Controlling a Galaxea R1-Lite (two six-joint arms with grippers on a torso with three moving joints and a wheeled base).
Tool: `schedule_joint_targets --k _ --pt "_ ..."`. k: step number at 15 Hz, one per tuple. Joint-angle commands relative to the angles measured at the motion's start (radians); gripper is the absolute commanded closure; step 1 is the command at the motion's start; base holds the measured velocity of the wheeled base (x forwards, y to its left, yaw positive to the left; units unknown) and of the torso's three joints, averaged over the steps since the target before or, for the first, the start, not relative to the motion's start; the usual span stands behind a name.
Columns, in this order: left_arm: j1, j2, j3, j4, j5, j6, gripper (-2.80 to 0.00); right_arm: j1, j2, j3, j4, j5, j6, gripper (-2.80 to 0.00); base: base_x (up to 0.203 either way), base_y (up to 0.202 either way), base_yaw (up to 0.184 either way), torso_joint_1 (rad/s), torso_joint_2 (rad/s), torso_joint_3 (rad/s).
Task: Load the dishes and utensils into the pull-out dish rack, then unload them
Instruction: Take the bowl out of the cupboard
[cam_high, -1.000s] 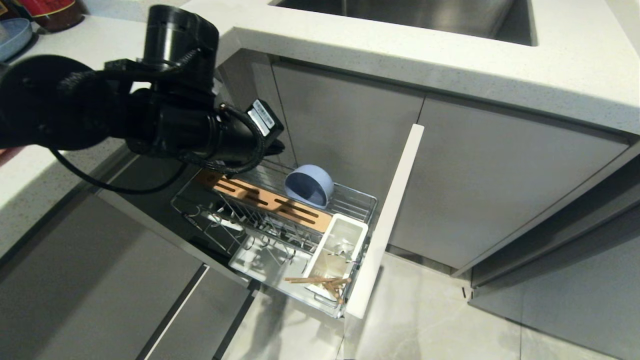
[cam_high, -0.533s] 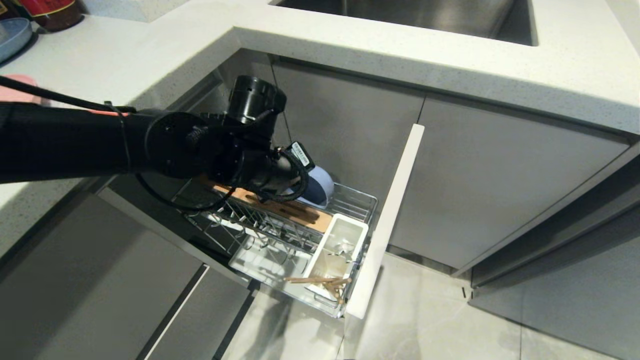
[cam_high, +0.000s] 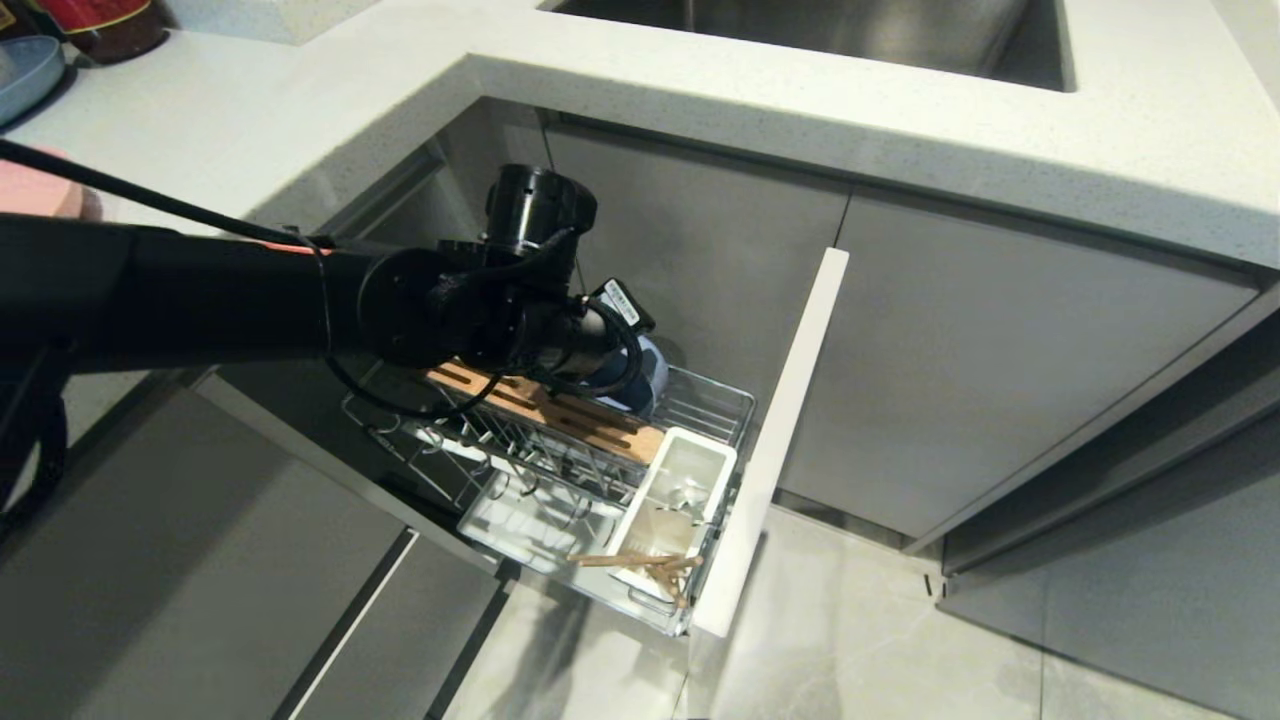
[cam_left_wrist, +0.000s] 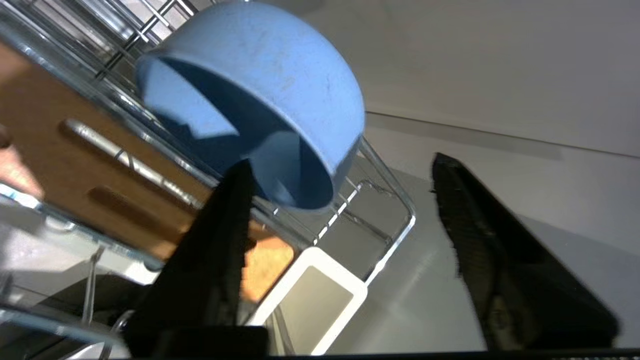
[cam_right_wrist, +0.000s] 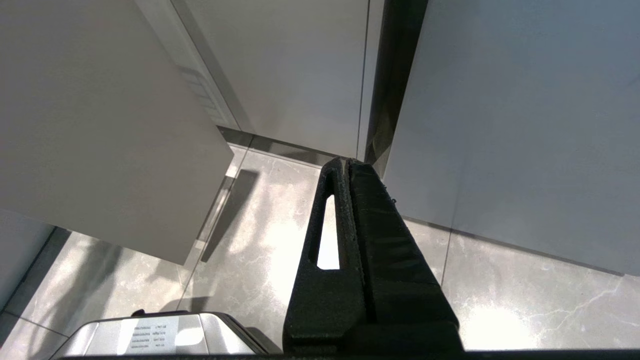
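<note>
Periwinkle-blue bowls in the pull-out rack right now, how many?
1. The round periwinkle-blue bowl sits on its side at the back of the chrome wire rack, beside the slotted wood strip, with the open left gripper at its rim. None seems hidden.

- Pull-out dish rack: blue bowl on edge directly ahead of the left gripper.
- Wood strip beside the gripper.
- Chopsticks in the utensil box, farther out toward the front panel.

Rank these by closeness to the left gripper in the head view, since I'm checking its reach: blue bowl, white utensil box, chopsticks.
1. blue bowl, right at the left gripper, back of the rack.
2. white utensil box, nearer the front panel.
3. chopsticks, at the rack's front corner.
</note>
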Motion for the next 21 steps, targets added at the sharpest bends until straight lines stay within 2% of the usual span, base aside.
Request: schedule_joint_targets --k 1,10,14,15,21 --pt "0.0 0.032 -0.026 -0.001 0.001 -0.004 -2.8 0.0 -0.004 0.0 0.0 0.0 0.0 0.0 0.0 0.0 0.0 0.0 0.0 0.0" --pt "0.009 0.146 -0.154 0.0 -0.008 0.027 -2.8 0.0 -0.004 0.0 0.0 0.0 0.0 0.0 0.0 0.0 0.0 0.0 0.0 0.0" --pt "0.007 0.147 -0.154 0.0 -0.015 0.027 -2.8 0.0 -0.004 0.0 0.0 0.0 0.0 0.0 0.0 0.0 0.0 0.0 0.0 0.0" --pt "0.007 0.149 -0.154 0.0 -0.014 0.028 0.0 -0.001 -0.004 0.0 0.0 0.0 0.0 0.0 0.0 0.0 0.0 0.0 0.0 0.0" --pt "0.004 0.15 -0.156 -0.001 -0.015 0.028 0.0 0.0 -0.004 0.0 0.0 0.0 0.0 0.0 0.0 0.0 0.0 0.0 0.0 0.0"
